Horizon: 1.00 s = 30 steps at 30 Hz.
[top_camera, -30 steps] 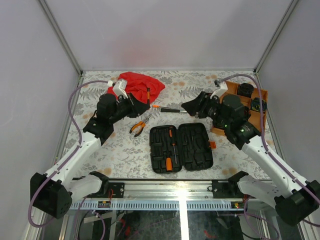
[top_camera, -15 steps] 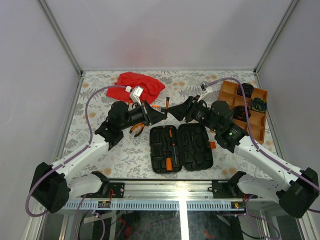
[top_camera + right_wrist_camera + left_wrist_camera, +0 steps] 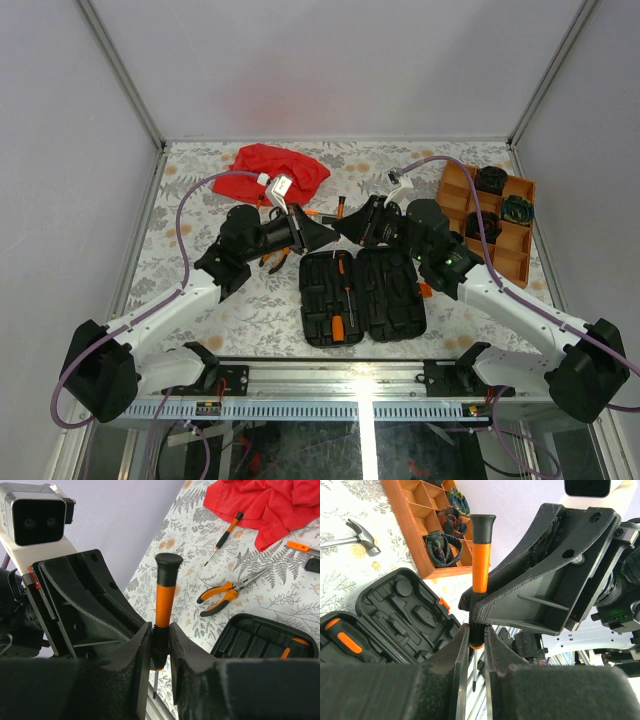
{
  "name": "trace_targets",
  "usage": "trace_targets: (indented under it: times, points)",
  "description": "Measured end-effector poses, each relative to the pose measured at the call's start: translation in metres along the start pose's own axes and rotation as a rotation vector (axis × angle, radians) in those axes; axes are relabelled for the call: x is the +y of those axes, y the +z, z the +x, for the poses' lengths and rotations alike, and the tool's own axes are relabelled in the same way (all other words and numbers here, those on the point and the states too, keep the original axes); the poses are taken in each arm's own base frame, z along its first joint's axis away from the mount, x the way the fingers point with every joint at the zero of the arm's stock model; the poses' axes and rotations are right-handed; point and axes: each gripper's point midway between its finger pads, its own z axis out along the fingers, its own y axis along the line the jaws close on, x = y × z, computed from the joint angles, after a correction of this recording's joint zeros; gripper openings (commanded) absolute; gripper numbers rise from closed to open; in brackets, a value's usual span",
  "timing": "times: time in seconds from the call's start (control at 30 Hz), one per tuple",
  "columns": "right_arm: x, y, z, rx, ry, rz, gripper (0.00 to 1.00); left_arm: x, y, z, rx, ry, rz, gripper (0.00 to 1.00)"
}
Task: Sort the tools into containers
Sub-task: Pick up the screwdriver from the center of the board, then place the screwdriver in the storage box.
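Change noted: a second ago your two arms stood apart, the right one back by the orange tray (image 3: 455, 190); now both tips meet in the air over the far edge of the black case (image 3: 385, 300).

Left gripper (image 3: 476, 635): clamped on the slim screwdriver (image 3: 481, 565) at its black collar, same width as a second ago; orange handle up, steel tip down.

Right gripper (image 3: 161, 630): was wide a second ago, has narrowed; in its own wrist view both fingers press the same black collar from the opposite side; so it reads as gripping too, though how firmly you cannot tell.

Where the tool is: off the table, upright, pinched between both pincers at once.

Meaning, as a judgement: a hand-over is at mid-point; the left must let go before the right can carry the tool to a slot; if both pull while both hold, it may twist or drop.

Remaining, from how things lie:
- hammer (image 3: 362, 532) and pliers (image 3: 225, 592) on the table, unsorted;
- a small screwdriver (image 3: 227, 530) beside the red cloth (image 3: 270, 500);
- coiled bundles (image 3: 440, 547) already in the tray; one large screwdriver (image 3: 345, 640) already seated in the case.
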Motion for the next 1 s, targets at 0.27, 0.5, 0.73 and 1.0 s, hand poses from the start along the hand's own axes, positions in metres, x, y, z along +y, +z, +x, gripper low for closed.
trace_targets:
  times: [0.27, 0.5, 0.73, 1.0]
  points:
    - [-0.003, -0.001, 0.001, 0.001, 0.002, 0.020, 0.07, 0.003, 0.001, 0.002, 0.005, 0.001, -0.009, 0.36]
    - [-0.033, -0.015, -0.002, -0.024, -0.059, 0.183, 0.00, 0.010, -0.008, 0.003, -0.005, 0.021, -0.074, 0.45]
    - [-0.055, -0.032, -0.010, -0.077, -0.102, 0.307, 0.00, 0.041, -0.033, 0.020, -0.014, 0.008, -0.229, 0.47]
    - [-0.086, -0.032, 0.014, 0.012, -0.124, 0.411, 0.01, 0.117, -0.064, 0.079, 0.077, -0.098, -0.504, 0.47]
